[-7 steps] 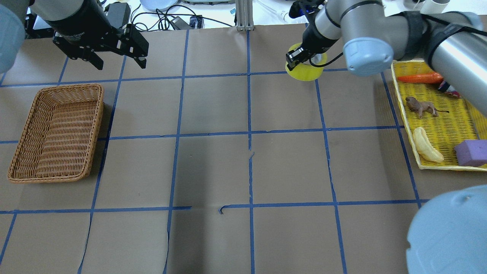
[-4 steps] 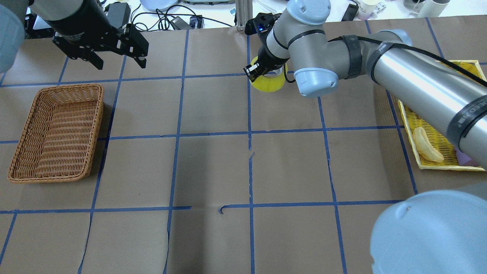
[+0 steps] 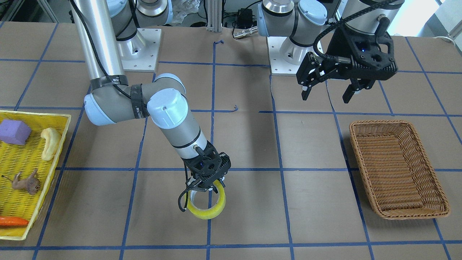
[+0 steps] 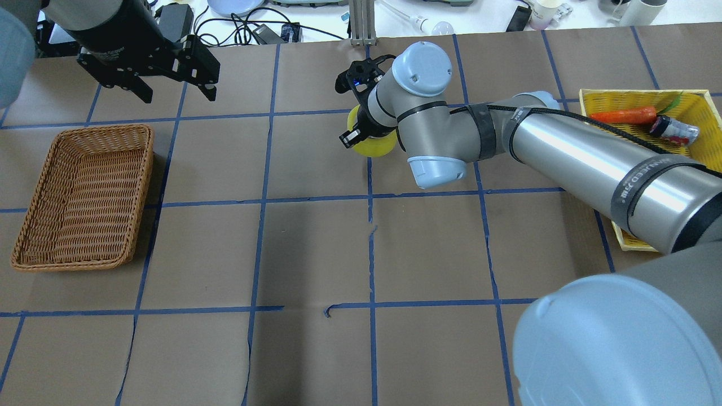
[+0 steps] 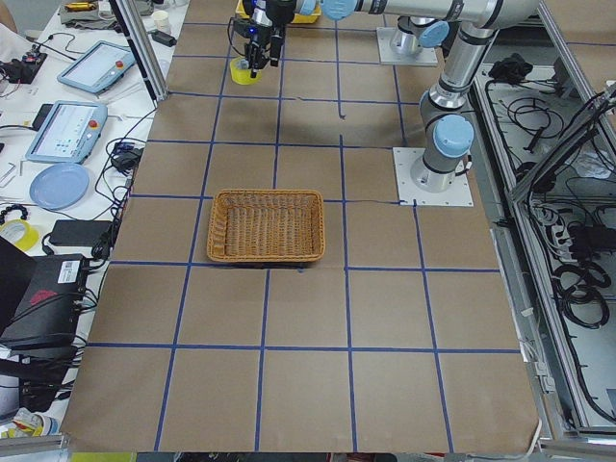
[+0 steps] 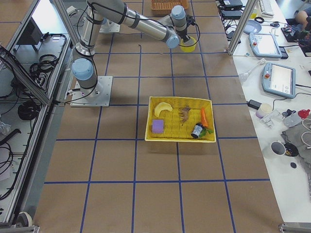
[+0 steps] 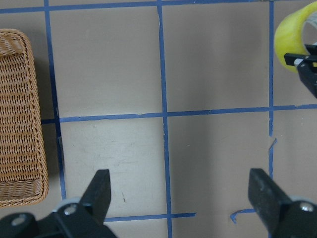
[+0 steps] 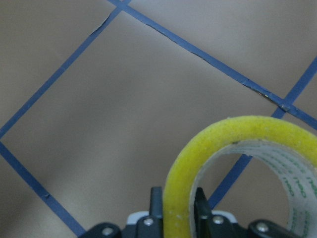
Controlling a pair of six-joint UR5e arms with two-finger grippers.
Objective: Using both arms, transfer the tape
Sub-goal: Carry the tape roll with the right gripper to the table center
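Observation:
The tape [image 3: 207, 214] is a yellow roll with a whitish core. My right gripper [image 3: 204, 191] is shut on its wall, with the roll hanging below the fingers over the table's centre line on the far side. The tape also shows in the overhead view [image 4: 372, 149] under the right gripper [image 4: 354, 135], and fills the right wrist view [image 8: 184, 178]. My left gripper [image 4: 177, 96] is open and empty, held high beyond the basket. In the left wrist view [image 7: 181, 198] its fingers are spread wide, and the tape [image 7: 290, 29] sits at the top right edge.
A brown wicker basket [image 4: 101, 128] stands on the robot's left side of the table. A yellow tray [image 4: 637, 91] at the right holds a carrot, a small bottle, a toy animal, a banana-like toy and a purple block. Blue tape lines form a grid on the brown paper.
My right arm has carried the tape leftward from near the yellow tray to the centre line and slightly closer to the robot. The left arm has not moved.

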